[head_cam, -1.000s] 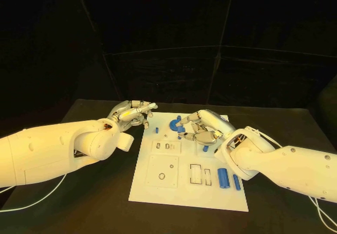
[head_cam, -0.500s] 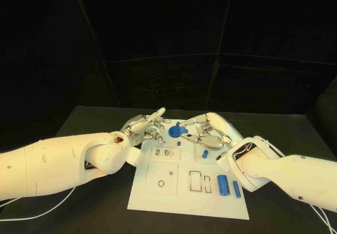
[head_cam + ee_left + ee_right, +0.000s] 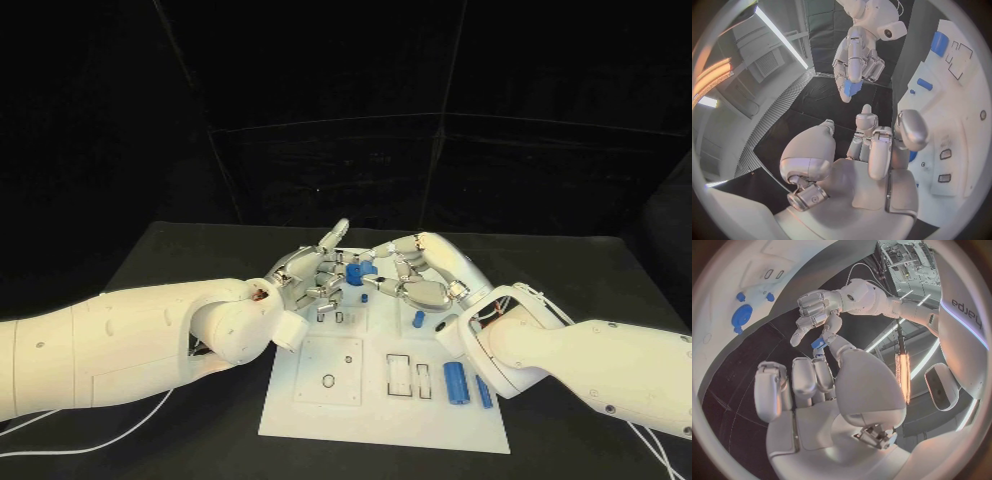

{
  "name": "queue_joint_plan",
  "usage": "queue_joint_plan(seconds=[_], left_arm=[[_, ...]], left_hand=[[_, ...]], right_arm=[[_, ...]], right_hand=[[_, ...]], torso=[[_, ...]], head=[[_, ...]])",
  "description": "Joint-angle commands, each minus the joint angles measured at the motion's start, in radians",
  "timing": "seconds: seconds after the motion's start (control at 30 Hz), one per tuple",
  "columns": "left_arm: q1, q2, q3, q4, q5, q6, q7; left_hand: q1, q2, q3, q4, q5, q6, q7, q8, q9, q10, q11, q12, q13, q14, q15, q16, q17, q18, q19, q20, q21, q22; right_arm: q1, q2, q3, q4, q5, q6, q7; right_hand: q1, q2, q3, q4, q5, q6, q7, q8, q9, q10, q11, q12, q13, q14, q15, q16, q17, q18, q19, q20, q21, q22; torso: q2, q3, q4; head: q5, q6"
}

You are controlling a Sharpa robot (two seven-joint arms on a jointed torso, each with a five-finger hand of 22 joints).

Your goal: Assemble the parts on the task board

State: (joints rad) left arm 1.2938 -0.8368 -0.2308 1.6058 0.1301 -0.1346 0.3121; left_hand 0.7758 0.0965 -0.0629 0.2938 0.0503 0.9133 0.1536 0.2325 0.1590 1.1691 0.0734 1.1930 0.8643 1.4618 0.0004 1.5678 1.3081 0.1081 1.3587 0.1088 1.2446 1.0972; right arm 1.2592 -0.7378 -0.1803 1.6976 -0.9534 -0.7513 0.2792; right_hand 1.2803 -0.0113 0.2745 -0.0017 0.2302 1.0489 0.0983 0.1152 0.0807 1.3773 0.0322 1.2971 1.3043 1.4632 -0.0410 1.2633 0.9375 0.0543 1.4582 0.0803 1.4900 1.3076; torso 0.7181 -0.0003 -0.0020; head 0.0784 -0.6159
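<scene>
Your board (image 3: 378, 408) lies mid-table, running from the near edge to under both hands at its far end. On its right side lie a blue cylinder (image 3: 459, 383) and, just right of it, a slimmer blue bar (image 3: 483, 391); a small blue peg (image 3: 418, 320) lies farther back, near the right hand.

Your left hand (image 3: 309, 274) hangs over the far left of the board, fingers partly curled, holding nothing. Your right hand (image 3: 414, 273) pinches a small blue part (image 3: 851, 88) at its fingertips, above the board's far end and close to the left hand's fingers.

The pinch looks slight, so I'd judge a brush between the two hands could knock the part loose and drop it off the board's far edge.
</scene>
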Motion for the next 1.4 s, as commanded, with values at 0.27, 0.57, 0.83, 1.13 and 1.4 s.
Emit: queue_joint_plan(seconds=[0.27,0.57,0.83,1.13,1.4], left_arm=[[-0.001,0.012,0.001,0.001,0.020,0.109,-0.035],[-0.001,0.014,0.001,0.003,0.021,0.167,-0.029],[-0.001,0.011,0.001,0.003,0.035,0.186,-0.015],[-0.001,0.012,0.001,-0.003,0.045,0.210,-0.009],[-0.001,0.009,0.001,-0.007,0.046,0.220,-0.018]], left_hand=[[-0.018,0.053,-0.054,0.000,0.004,0.045,-0.011,-0.001,-0.015,0.060,-0.010,0.053,0.074,0.109,-0.004,0.003,0.263,-0.022,0.031,-0.005,0.061,0.074],[-0.021,0.086,-0.083,0.000,0.005,0.069,-0.019,-0.002,-0.023,0.093,-0.018,0.074,0.112,0.109,-0.011,0.003,0.263,-0.029,0.046,-0.012,0.090,0.111],[-0.020,0.120,-0.099,0.000,0.007,0.088,-0.026,-0.003,-0.028,0.110,-0.024,0.079,0.127,0.109,-0.016,0.003,0.263,-0.033,0.055,-0.016,0.106,0.132],[0.001,0.142,-0.117,-0.001,0.007,0.126,-0.040,0.008,-0.015,0.128,-0.037,0.084,0.145,0.109,-0.027,0.003,0.263,-0.037,0.066,-0.026,0.124,0.156],[0.011,0.154,-0.131,-0.002,0.007,0.147,-0.050,0.015,0.001,0.136,-0.046,0.083,0.151,0.109,-0.035,0.003,0.263,-0.039,0.070,-0.033,0.131,0.166]], right_arm=[[0.002,0.009,0.001,0.001,0.010,-0.024,0.027],[0.002,0.015,0.001,-0.007,0.010,-0.021,0.029],[0.002,0.017,0.001,-0.010,0.010,-0.016,0.029],[0.002,0.021,0.001,-0.015,0.010,-0.011,0.030],[0.002,0.019,0.001,-0.016,0.010,-0.011,0.032]], right_hand=[[-0.004,-0.001,-0.001,0.005,0.003,0.031,0.022,0.003,0.002,0.006,0.004,0.002,0.001,0.014,0.006,0.005,0.001,-0.021,0.006,-0.001,0.006,0.135],[-0.002,-0.002,-0.002,0.004,0.003,0.031,0.022,0.003,0.002,0.006,0.004,0.002,0.001,0.013,0.005,0.004,0.000,-0.021,0.005,-0.001,0.006,0.135],[0.001,-0.003,-0.002,0.003,0.003,0.032,0.021,0.003,0.002,0.007,0.003,0.003,0.002,0.014,0.005,0.005,0.000,-0.021,0.006,-0.001,0.006,0.135],[0.001,-0.003,-0.002,0.003,0.003,0.032,0.021,0.003,0.002,0.007,0.003,0.003,0.002,0.014,0.005,0.005,0.000,-0.021,0.006,-0.001,0.006,0.135],[0.001,-0.003,-0.002,0.003,0.003,0.032,0.021,0.003,0.002,0.007,0.003,0.003,0.002,0.014,0.005,0.005,0.000,-0.021,0.006,-0.001,0.006,0.135]], torso=[[0.000,-0.0001,0.0019],[0.000,-0.0004,0.0016],[0.000,-0.0003,0.0012],[0.000,0.0005,0.0010],[0.000,-0.0001,0.0016]], head=[[-0.002,0.000],[-0.003,-0.003],[-0.003,-0.004],[-0.001,-0.003],[-0.004,-0.006]])
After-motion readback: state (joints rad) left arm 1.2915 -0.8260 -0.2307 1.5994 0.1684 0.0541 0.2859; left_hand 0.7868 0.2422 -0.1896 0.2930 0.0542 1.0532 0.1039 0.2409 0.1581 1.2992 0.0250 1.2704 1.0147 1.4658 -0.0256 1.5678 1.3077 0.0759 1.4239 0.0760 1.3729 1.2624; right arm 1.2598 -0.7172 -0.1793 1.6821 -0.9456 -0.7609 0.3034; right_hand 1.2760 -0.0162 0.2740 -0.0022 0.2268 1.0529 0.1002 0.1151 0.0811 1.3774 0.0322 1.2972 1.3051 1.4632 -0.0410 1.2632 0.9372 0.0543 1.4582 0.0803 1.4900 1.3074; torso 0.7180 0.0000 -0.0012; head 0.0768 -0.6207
